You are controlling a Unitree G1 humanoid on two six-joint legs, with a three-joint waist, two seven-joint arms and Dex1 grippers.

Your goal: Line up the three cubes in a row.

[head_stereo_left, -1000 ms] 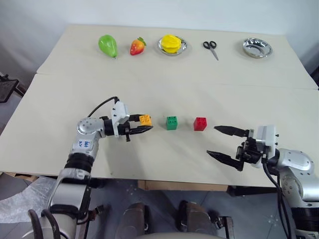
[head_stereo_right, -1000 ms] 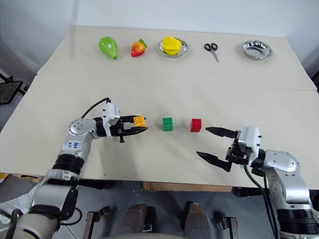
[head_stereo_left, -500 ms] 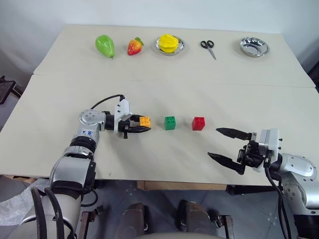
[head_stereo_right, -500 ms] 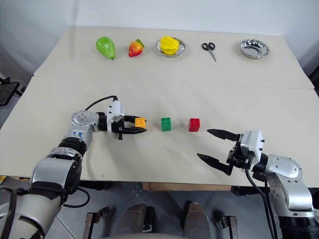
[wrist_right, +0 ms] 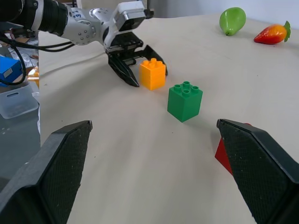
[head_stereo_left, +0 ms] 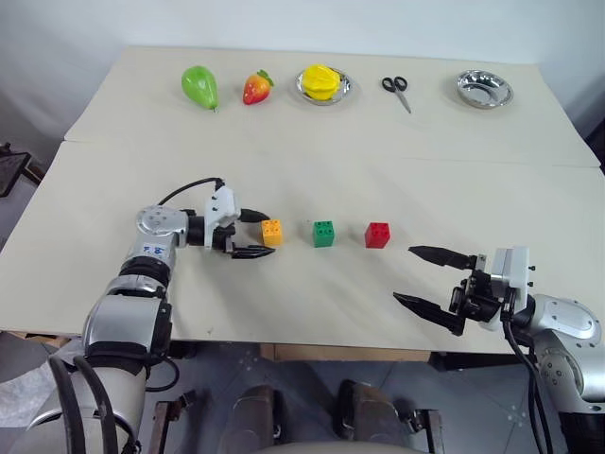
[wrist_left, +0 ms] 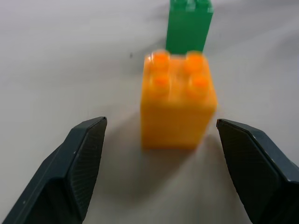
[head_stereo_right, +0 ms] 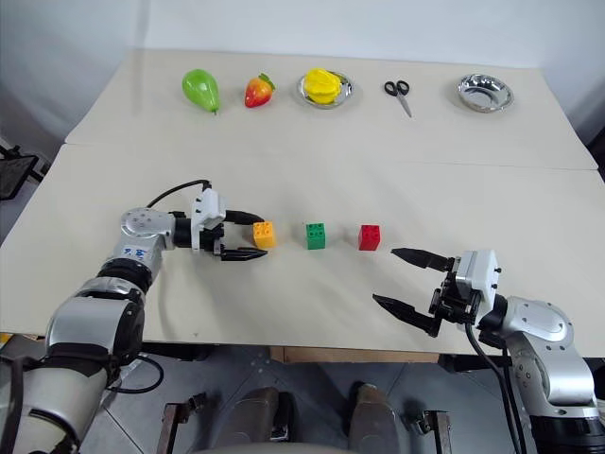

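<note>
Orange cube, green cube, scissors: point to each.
Orange cube (head_stereo_left: 272, 232), left eye view, studded top.
Green cube (head_stereo_left: 323, 233), left eye view, front face.
Scissors (head_stereo_left: 397, 86), left eye view, handles.

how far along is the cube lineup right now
Done, by the look of it: the orange cube, green cube and red cube stand in a row on the table, evenly spaced. In hand: nothing; the left pincer is open around the orange cube, the right pincer open and apart. Left: probably only backing the left arm away.
</note>
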